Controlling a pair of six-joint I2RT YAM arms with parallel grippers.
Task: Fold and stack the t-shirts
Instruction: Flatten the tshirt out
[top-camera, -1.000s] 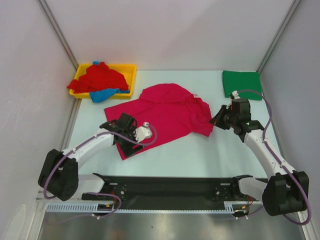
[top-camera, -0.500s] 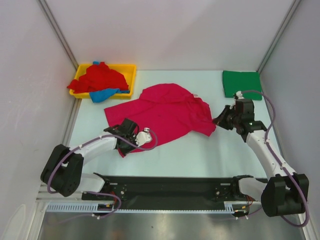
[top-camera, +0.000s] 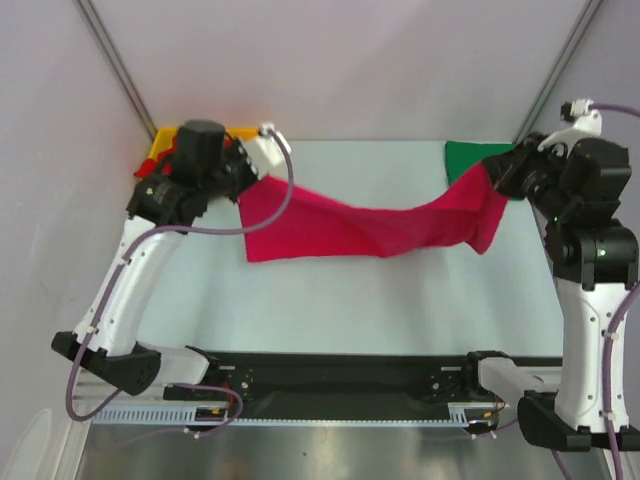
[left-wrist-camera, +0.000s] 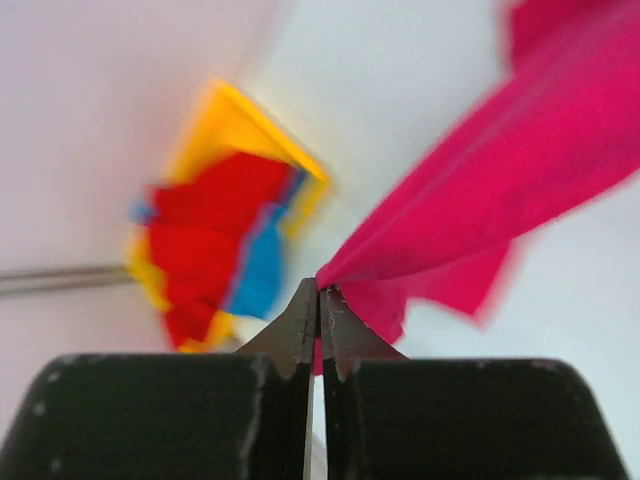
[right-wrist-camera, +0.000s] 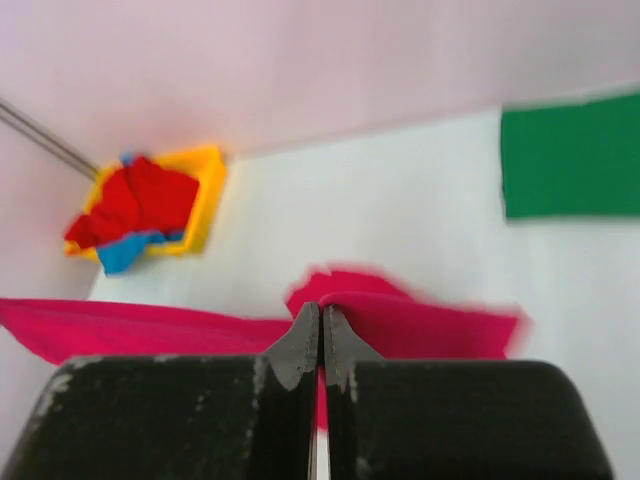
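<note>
Top external view — pink shirt hung over the desk.
Each end is pinched tight, one by the left claw, one by the right claw — long axis runs left to right, sagging between them.

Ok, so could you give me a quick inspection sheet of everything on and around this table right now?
Surface: pale table, no spills seen.
Job's things: magenta t-shirt hangs stretched between both grippers, sagging in the middle; green t-shirt lies flat as a neat rectangle at the far right; red t-shirt and blue t-shirt sit heaped in the tray.
Clutter: yellow tray in the far left corner; nothing else seen.
Grippers: left gripper shut on one end of the magenta cloth; right gripper shut on the other.
Cables: purple cables loop along both arms.
Surroundings: pale walls; black rail at the near edge.
</note>
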